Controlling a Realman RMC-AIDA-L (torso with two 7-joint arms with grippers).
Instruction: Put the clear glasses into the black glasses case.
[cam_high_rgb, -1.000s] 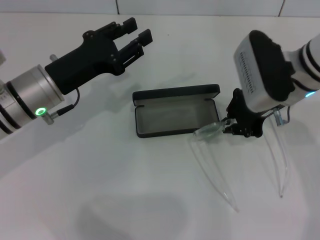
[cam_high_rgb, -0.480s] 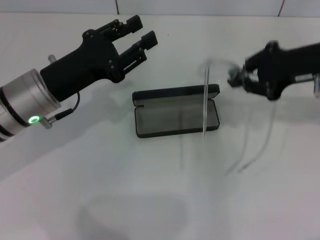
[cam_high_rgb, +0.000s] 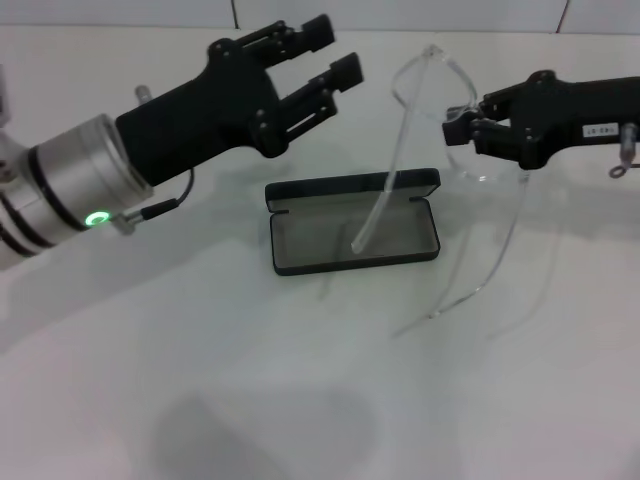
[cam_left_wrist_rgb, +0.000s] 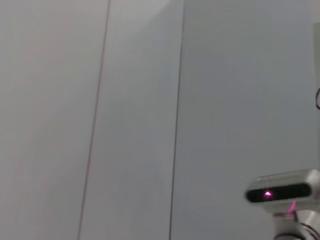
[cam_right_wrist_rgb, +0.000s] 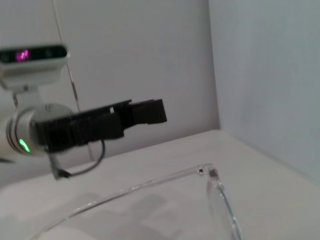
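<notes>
Clear plastic, lifted off the white surface (cam_high_rgb: 200, 400): in the head view the clear glasses (cam_high_rgb: 432, 75) hang in the air, pinched at the lens by the right tool (cam_high_rgb: 462, 125), which is clamped narrow on them. Lens sits just left of and above that tool. One temple arm slants down and away from the right tool, its tip over the grey lining of the black glasses case (cam_high_rgb: 352, 222). The other temple arm drops below the right tool and ends near the surface, beside the case's right end.

Case lies open and flat, below and left of the right tool, lid hinged up on the far side. Nothing inside it but the shadow of the temple arm.

Left tool (cam_high_rgb: 322, 62) held above the surface, up and left of the case, fingers part open, gripping nothing. Well apart from the right tool, with the glasses' lens between the two.

Left wrist view: only pale wall panels and a camera unit with a pink light (cam_left_wrist_rgb: 283, 189) at one corner. No tool, no glasses, no case.

Right wrist view: clear glasses (cam_right_wrist_rgb: 200, 175) run across the near foreground, hinge visible. Farther off, the left tool (cam_right_wrist_rgb: 145, 112) points to the right, side-on. Own fingers not shown here.
</notes>
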